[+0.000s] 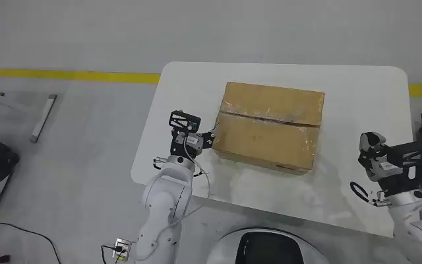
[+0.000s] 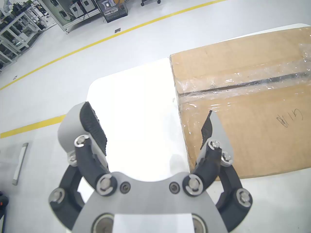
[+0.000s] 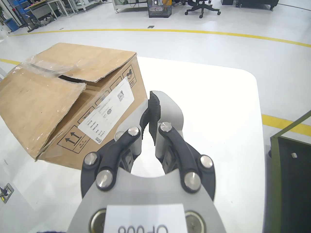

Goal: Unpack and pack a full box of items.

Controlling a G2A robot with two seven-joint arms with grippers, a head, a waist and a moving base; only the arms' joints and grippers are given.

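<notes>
A brown cardboard box [image 1: 270,125] lies in the middle of the white table [image 1: 356,191], its top flaps down and the seam covered with torn clear tape [image 2: 243,81]. My left gripper [image 1: 191,132] stands open at the box's left end, with nothing between its fingers; one fingertip [image 2: 211,122] is over the box's near corner. In the right wrist view the box [image 3: 48,98] shows a white label [image 3: 107,110] on its side and a gap between the flaps. My right gripper [image 3: 151,112] is shut and empty, off the box's right end near the table's right edge [image 1: 376,165].
The table's front strip and right side are bare. A dark green bin [image 3: 291,151] stands on the floor beyond the table's right edge. A grey bar [image 1: 43,117] lies on the floor to the left. A yellow line [image 1: 79,75] crosses the floor behind.
</notes>
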